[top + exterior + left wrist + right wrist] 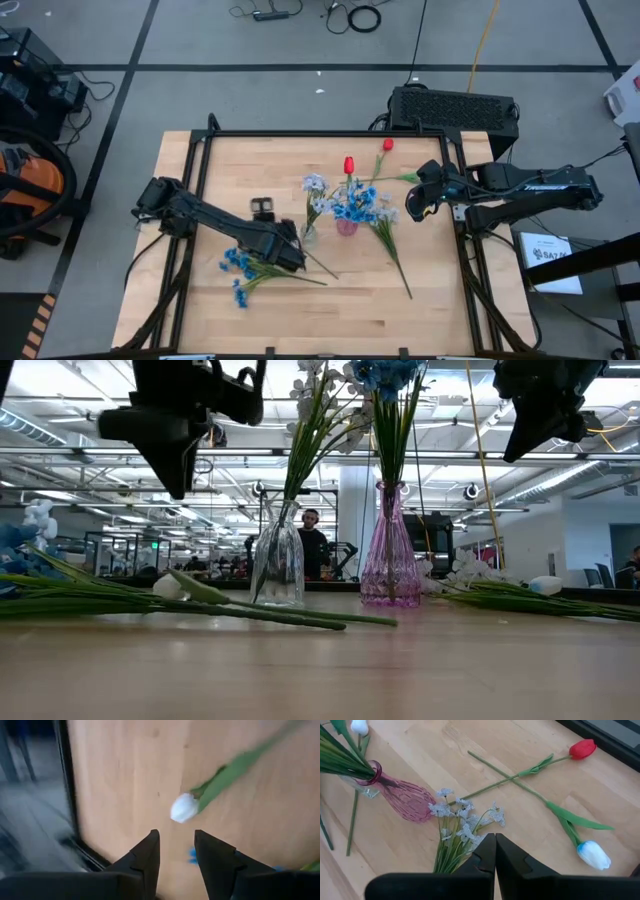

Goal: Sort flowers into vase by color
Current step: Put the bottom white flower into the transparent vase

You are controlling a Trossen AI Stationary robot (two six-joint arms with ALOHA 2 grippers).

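My left gripper (175, 851) is hovering narrowly parted above a white tulip bud (183, 808) lying mid-frame on the surface (125, 775); my right gripper (495, 851) is hanging closed, empty, over lavender-white sprays (465, 822). No writing is legible.

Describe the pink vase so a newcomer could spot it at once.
On the wooden table, two vases stand side by side near the middle. The pink vase is the one nearer the right gripper; it holds blue flowers, while the clear vase holds pale ones.
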